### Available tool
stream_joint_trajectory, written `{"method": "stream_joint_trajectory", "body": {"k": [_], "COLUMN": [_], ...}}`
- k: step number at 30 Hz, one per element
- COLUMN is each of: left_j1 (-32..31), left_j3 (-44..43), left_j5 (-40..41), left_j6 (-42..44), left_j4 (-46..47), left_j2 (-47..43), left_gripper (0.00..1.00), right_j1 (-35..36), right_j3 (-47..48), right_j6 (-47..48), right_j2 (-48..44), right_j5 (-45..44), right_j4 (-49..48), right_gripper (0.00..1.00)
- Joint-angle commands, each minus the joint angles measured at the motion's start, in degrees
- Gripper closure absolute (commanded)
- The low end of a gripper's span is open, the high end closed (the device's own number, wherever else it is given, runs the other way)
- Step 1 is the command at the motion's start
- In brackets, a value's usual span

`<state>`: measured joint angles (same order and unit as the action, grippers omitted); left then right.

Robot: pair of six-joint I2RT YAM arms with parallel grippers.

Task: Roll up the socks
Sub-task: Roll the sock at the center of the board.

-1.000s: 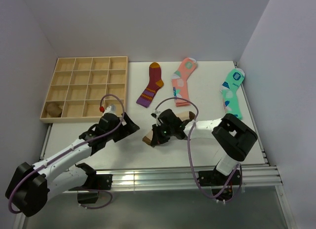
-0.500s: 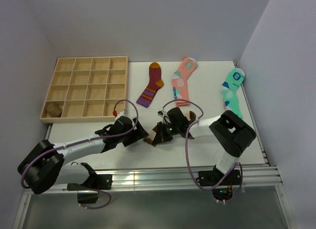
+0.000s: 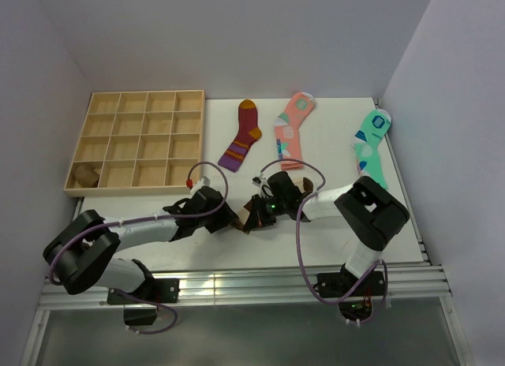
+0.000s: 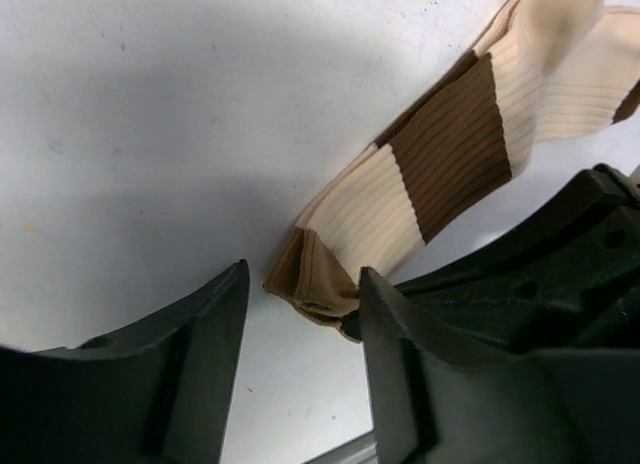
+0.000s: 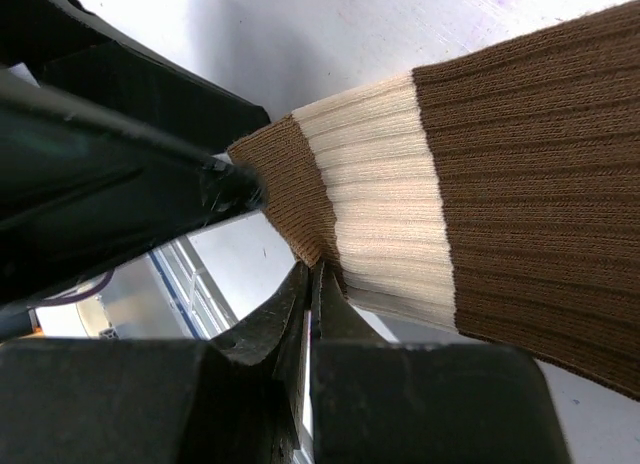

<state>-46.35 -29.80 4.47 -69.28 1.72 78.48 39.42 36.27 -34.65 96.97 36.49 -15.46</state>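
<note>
We see the socks lying on the white worktop, around its middle and towards the near edge, where the two arms meet. In the left wrist view the socks appear as ribbed beige fabric crossed by a dark brown band and ending in a mid-brown cuff. The left fingers are released: the left fingers stand apart with the cuff end in the gap between them, and we cannot tell whether either one touches the fabric. The right fingers are clenched, and in the right wrist view the right fingers pinch the near edge of the socks beside the cuff. At far left lies a wooden tray of compartments, and along the far side lie a maroon sock, a pink sock and a mint-green sock
</note>
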Motion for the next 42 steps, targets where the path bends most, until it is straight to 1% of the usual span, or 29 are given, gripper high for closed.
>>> {"method": "stream_joint_trajectory", "body": {"k": [1,3,5,7,9,10,11,12,13,15,16,17,18,19,21,22,24,25,28,29,32,34,36,39,42], "left_j1": [-0.32,-0.41,-0.32,-0.41,-0.41,-0.41,-0.41,-0.41,-0.41,-0.32,-0.41,-0.41,-0.41,-0.41,-0.41,-0.41,-0.41,-0.41,-0.41,-0.41,-0.15,0.29,0.9,1.87,2.75], "left_j3": [-2.36,-2.54,-2.72,-3.07,-3.51,-3.94,-4.21,-4.47,-4.91,-5.18,-5.7,-5.97,-6.49,-6.76,-7.28,-7.37,-7.72,-7.9,-8.52,-8.61,-9.57,-9.92,-10.19,-10.54,-10.89], "left_j5": [2.38,2.82,2.83,2.48,2.39,2.47,2.56,2.65,2.65,2.74,2.74,2.74,2.65,2.56,2.3,2.21,2.04,2.03,2.38,2.65,3.09,3.09,2.65,2.12,1.51], "left_j6": [-1.21,-1.39,-1.48,-1.48,-1.39,-1.3,-1.21,-1.13,-1.12,-1.04,-1.04,-1.04,-1.04,-1.04,-1.21,-1.3,-1.56,-1.65,-1.57,-1.65,-1.39,-1.21,-1.04,-0.51,0.02], "left_j4": [1.36,0.83,1.01,1.18,0.75,0.4,-0.13,-0.57,-0.75,-1.54,-1.54,-1.63,-3.8,-4.35,-5.66,-5.93,-7.24,-7.95,-9.79,-10.41,-12.61,-13.05,-13.49,-13.84,-14.02], "left_j2": [1.59,2.2,2.38,2.73,2.91,3.0,2.91,2.82,2.73,2.47,2.47,2.64,2.73,2.82,3.17,3.17,3.0,2.91,2.38,2.12,2.12,1.94,2.03,2.21,2.65], "left_gripper": [0.48,0.57,0.61,0.69,0.74,0.8,0.82,0.87,0.89,0.92,0.96,0.96,1.0,1.0,1.0,1.0,1.0,1.0,1.0,1.0,1.0,1.0,1.0,1.0,1.0], "right_j1": [-0.57,-0.66,-0.57,-0.66,-0.57,-0.57,-0.57,-0.57,-0.57,-0.4,-0.22,0.3,0.66,1.01,2.85,3.64,6.44,7.33,10.93,11.81,14.8,16.82,18.32,20.78,22.8], "right_j3": [-0.5,-0.5,-0.41,-0.41,-0.41,-0.5,-0.5,-0.5,-0.5,-0.67,-0.76,-1.02,-1.38,-1.64,-2.25,-2.34,-2.43,-2.43,-1.91,-1.38,-0.33,-0.15,-0.15,0.03,0.55], "right_j6": [0.64,0.73,0.99,1.34,1.69,1.87,2.04,2.48,2.75,3.71,3.98,4.76,5.12,5.38,6.96,7.58,9.42,10.13,12.59,13.99,16.45,17.33,18.65,19.71,20.85], "right_j2": [0.77,0.68,0.68,0.59,0.24,0.06,-0.2,-0.72,-0.99,-2.21,-2.74,-3.45,-4.84,-5.82,-7.75,-9.85,-11.7,-13.28,-15.05,-15.75,-15.85,-15.5,-14.79,-13.22,-11.98], "right_j5": [-0.89,-0.89,-1.16,-1.51,-2.12,-2.3,-2.47,-3.17,-3.53,-4.32,-5.19,-5.64,-6.16,-7.3,-9.41,-12.29,-15.99,-19.84,-25.66,-29.33,-34.88,-36.4,-40.34,-43.42,-45.1], "right_j4": [-1.5,-1.5,-1.41,-1.06,-0.88,-0.71,-0.62,-0.19,0.08,0.61,0.7,0.44,0.26,0.0,-0.18,-0.09,0.7,1.22,3.24,4.2,5.61,5.53,4.92,4.21,3.95], "right_gripper": [1.0,1.0,1.0,1.0,1.0,0.99,0.98,0.96,0.92,0.86,0.8,0.77,0.74,0.69,0.63,0.6,0.57,0.55,0.52,0.52,0.52,0.52,0.51,0.51,0.51]}}
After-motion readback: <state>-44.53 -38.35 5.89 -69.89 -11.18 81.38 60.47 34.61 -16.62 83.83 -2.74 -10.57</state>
